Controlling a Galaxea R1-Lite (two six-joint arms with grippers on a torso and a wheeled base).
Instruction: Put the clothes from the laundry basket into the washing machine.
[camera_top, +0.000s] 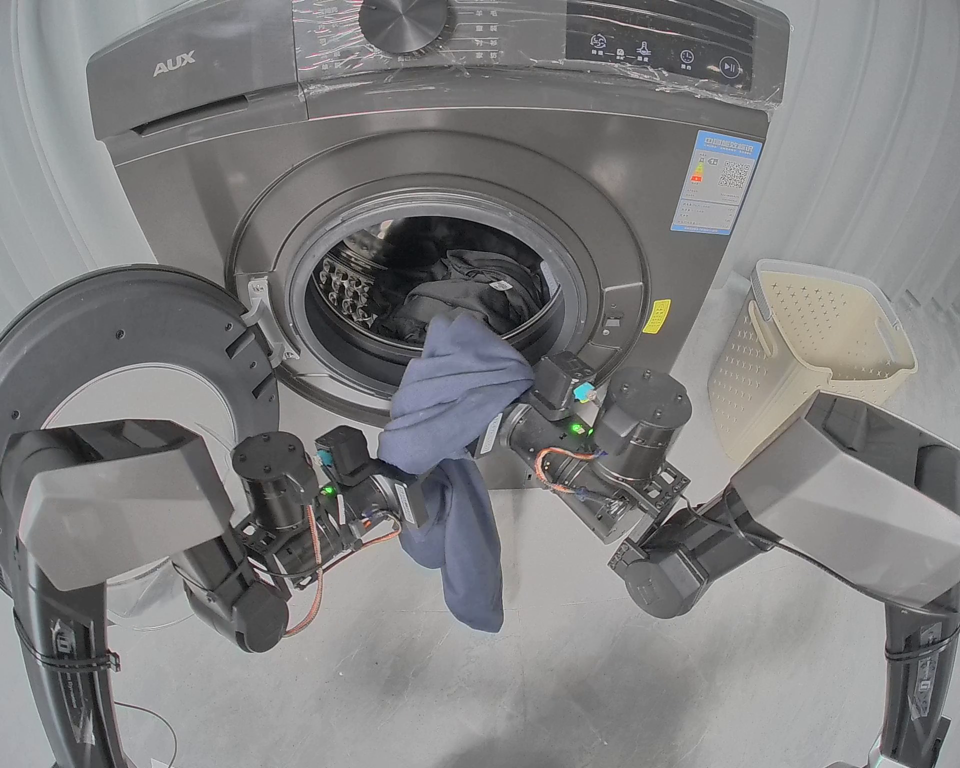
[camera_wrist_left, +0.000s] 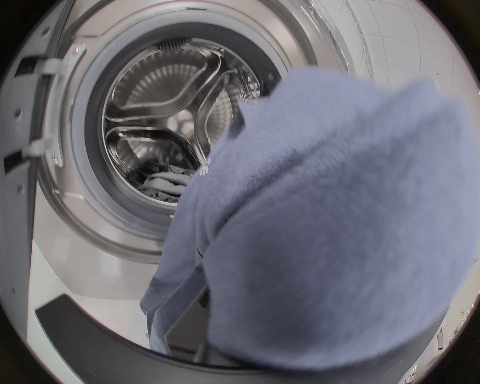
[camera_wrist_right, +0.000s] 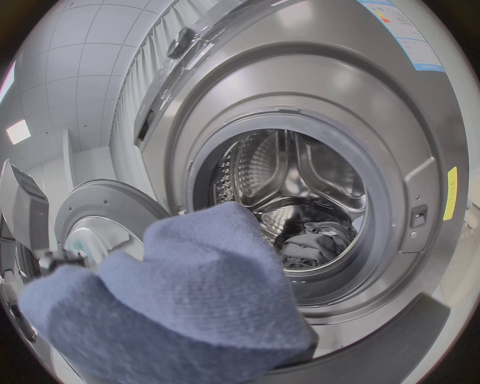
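Blue sweater (camera_top: 455, 400) hangs at the washing machine (camera_top: 200, 180) mouth, dark clothes (camera_top: 450, 285) inside.

A pale pleated curtain (camera_top: 40, 170) hangs behind the smooth grey floor (camera_top: 600, 690).

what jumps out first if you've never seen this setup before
A blue garment stands out first, draped across the left gripper and right gripper before the open washing machine, its tail hanging down. Dark clothes already lie in the drum, and the beige laundry basket stands on the floor to the machine's right, with nothing visible inside.
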